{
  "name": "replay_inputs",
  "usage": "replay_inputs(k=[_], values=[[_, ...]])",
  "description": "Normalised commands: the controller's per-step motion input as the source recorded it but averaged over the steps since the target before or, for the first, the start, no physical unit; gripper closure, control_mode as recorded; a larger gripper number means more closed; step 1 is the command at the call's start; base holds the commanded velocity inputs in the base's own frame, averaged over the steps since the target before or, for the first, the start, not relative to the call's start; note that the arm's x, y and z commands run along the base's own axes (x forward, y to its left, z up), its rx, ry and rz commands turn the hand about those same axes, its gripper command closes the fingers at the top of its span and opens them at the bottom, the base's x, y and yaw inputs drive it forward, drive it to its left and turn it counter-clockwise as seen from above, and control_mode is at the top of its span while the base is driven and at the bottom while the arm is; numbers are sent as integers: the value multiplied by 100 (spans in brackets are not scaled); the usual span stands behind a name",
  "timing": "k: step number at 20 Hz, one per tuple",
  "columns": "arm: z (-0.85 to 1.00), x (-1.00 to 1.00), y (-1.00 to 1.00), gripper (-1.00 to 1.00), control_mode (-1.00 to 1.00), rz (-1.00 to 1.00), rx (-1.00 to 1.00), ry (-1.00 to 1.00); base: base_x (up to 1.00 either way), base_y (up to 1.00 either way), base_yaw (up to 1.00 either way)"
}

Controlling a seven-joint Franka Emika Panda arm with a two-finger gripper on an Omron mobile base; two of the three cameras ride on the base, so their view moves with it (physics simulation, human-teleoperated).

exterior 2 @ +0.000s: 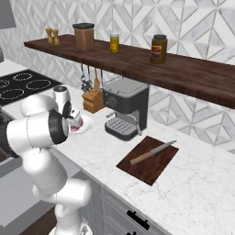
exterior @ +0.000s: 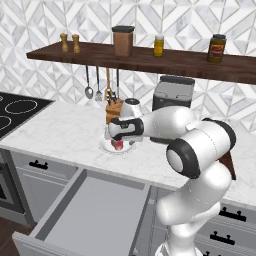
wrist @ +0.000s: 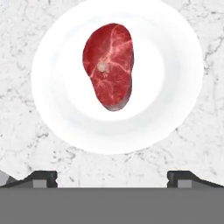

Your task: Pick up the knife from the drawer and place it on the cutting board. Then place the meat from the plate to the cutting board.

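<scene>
One knife, one cutting board, one plate, one piece of meat and one open drawer can be counted here. On the shelf five items are lined up: two small shakers, a big brown canister, a small yellow jar and a dark jar. Also one coffee machine and one knife block on the counter.

The knife is already laid on the cutting board, which sits just beside the coffee machine in the right base view. It's lying diagonally across the board, wooden handle toward the near-left edge and blade tip pointed up and to the right, slightly past the far corner.

The meat is held by the plate, roughly in the middle; in the hand view its long axis runs more or less top to bottom, a bit tilted, with the narrower end at the bottom. Nothing can be made out inside the drawer, just plain grey floor.

The gripper is hung right above the plate, jaws spread wide apart with nothing between them, tips clear of the meat.
</scene>
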Motion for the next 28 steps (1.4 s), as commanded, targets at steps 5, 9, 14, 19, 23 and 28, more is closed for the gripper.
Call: replay_inputs(k=[5, 9, 14, 19, 23, 28], values=[[-28, 32, 0, -100, -100, 0, -2, 0, 0, 0, 0], [-34, 35, 0, -100, -100, 0, -4, 0, 0, 0, 0], [-25, 37, 0, -100, -100, 0, -2, 0, 0, 0, 0], [-17, 42, 4, -100, -100, 0, 0, 0, 0, 0, 0], [-21, 41, 8, -100, -100, 0, 0, 0, 0, 0, 0], [-28, 29, 7, 100, -100, 0, -1, 0, 0, 0, 0]])
